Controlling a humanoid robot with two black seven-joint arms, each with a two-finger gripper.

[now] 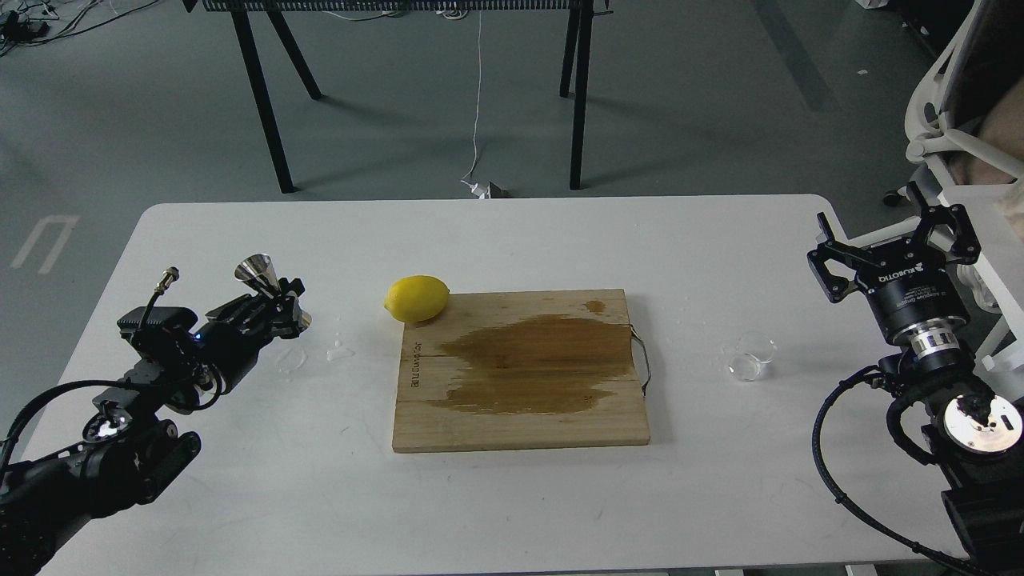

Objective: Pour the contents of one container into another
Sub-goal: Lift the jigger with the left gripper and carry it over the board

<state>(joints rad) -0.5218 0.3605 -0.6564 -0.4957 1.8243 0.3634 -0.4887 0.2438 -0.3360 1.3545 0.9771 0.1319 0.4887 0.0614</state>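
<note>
My left gripper (282, 302) is shut on the shiny steel jigger (264, 282), holding it lifted above the left part of the white table (512, 232), its top cone tilted up and left. The clear glass cup (752, 357) stands upright on the table to the right of the wooden board. My right gripper (892, 240) hangs open at the table's right edge, above and right of the cup, with nothing between its fingers.
A wet-stained wooden cutting board (524, 372) lies at the table's middle, with a yellow lemon (416, 298) touching its far left corner. Small water drops (340, 350) lie on the table left of the board. A white chair (960, 120) stands at the far right.
</note>
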